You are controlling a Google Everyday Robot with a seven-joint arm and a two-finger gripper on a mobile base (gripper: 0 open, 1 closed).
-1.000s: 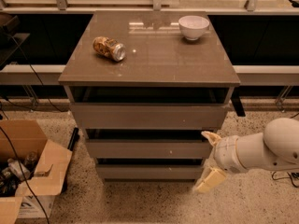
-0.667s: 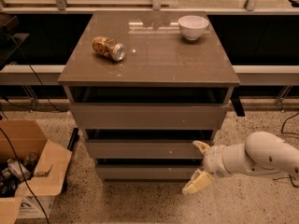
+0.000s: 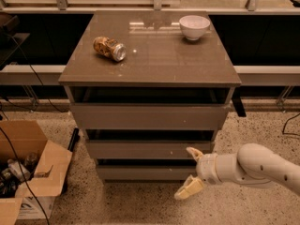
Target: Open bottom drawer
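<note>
- Three drawers are stacked in the cabinet. The bottom drawer [image 3: 140, 173] is the lowest and slimmest front, just above the floor, under the middle drawer [image 3: 145, 149] and the top drawer [image 3: 150, 116]. A dark gap shows above each front.
- You have one hand [image 3: 188, 174], at the right end of the bottom drawer's front. Its two fingers are spread apart and hold nothing. One tip lies over the lower edge of the middle front and the other below the bottom front. You cannot tell whether either tip touches the drawer.
- One white arm [image 3: 255, 166] reaches in from the right edge.
- The counter [image 3: 154, 60] carries one can [image 3: 109, 48] lying on its side at the left, and one white bowl [image 3: 194, 26] upright at the back right, well apart from the can.
- The floor [image 3: 140, 203] is speckled. One open cardboard box [image 3: 33, 172] stands at the lower left, and cables trail beside it.
- Compared with the earlier frames, the hand has shifted left and well lower, closer to the drawer front. The can, the bowl and all three drawers lie as before.
</note>
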